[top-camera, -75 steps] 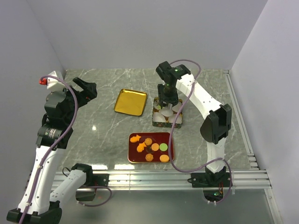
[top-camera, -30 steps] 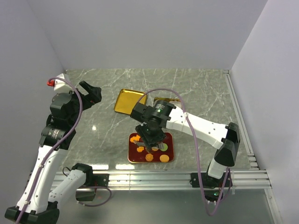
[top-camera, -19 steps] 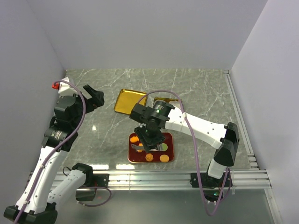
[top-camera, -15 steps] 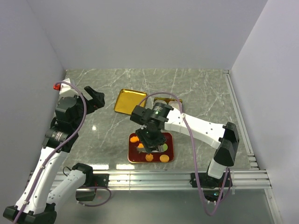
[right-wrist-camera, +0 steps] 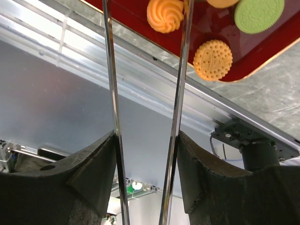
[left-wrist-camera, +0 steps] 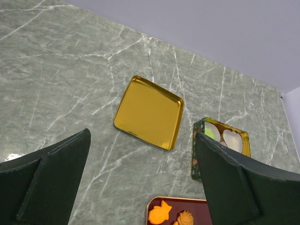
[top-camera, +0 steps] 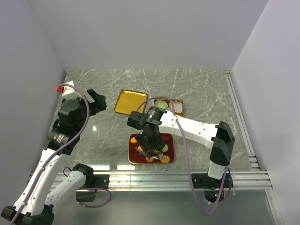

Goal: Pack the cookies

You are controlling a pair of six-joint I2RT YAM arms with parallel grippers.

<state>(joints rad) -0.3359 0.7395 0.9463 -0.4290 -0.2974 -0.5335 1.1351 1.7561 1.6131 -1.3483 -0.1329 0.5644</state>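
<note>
**Top external.** The right pincer [top-camera: 149, 149] is seen lowered over the red tray [top-camera: 169, 139], on which the cookies [top-camera: 134, 139] are spread. Its blades are masked by the wrist, so their state cannot be told here. The tin [top-camera: 178, 105] stands just beyond the tray, with the gold lid [top-camera: 131, 102] beside it. The left pincer [top-camera: 96, 100] is held well apart from all of these.

**Left wrist.** The left pincer [left-wrist-camera: 140, 136] is spread wide and holds nothing. The gold lid [left-wrist-camera: 149, 112] and the tin [left-wrist-camera: 198, 161] with its paper cups [left-wrist-camera: 233, 138] are seen below it. Something green [left-wrist-camera: 209, 135] appears to lie in one cup. A fish cookie [left-wrist-camera: 159, 213] shows at the lower edge.

**Right wrist.** The right pincer [right-wrist-camera: 146, 7] is parted, with nothing gripped. The blade tips run past the frame's top edge. An orange swirl cookie [right-wrist-camera: 165, 14] lies between the blades, close against one of them. A green cookie [right-wrist-camera: 259, 14] and a dotted orange cookie [right-wrist-camera: 213, 59] lie outside.

A pick-up is judged to be in hand. The swirl cookie would next need to be centred and pinched, then carried to a free cup.
</note>
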